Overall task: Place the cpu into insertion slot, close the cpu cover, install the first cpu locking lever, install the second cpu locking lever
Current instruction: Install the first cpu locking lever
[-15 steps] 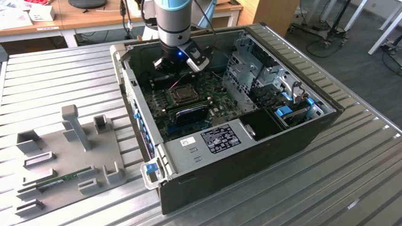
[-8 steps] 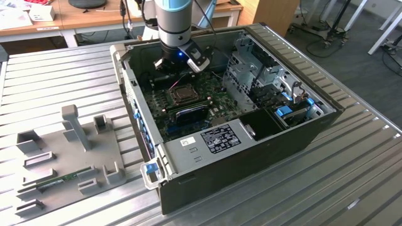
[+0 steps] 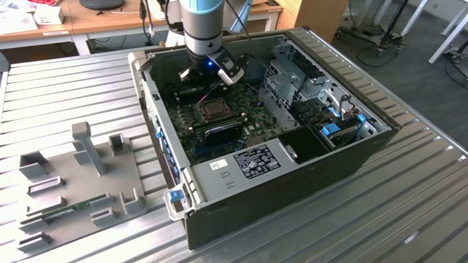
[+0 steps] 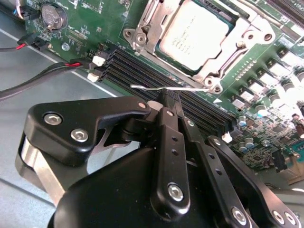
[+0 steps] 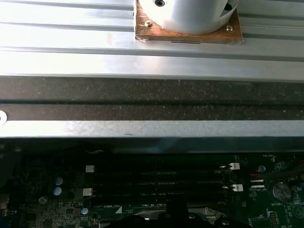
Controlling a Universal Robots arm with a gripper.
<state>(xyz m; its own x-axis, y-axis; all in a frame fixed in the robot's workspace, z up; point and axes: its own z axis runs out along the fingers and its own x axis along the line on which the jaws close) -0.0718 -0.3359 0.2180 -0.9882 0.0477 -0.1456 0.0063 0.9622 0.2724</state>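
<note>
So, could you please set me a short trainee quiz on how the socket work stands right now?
1. True or false: the cpu sits in the insertion slot.
2. The cpu cover is: A standing upright; B down over the cpu; C taken off and set aside.
3. Which thin silver part is nearest the hand?
Key: 1 true; 2 B; 3 a locking lever.

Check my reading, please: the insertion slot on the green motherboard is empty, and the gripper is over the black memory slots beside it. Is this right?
Not quite: the insertion slot is not empty. The second wrist view shows the cpu seated in it, the cpu cover down around it. The gripper is over the memory slots.
</note>
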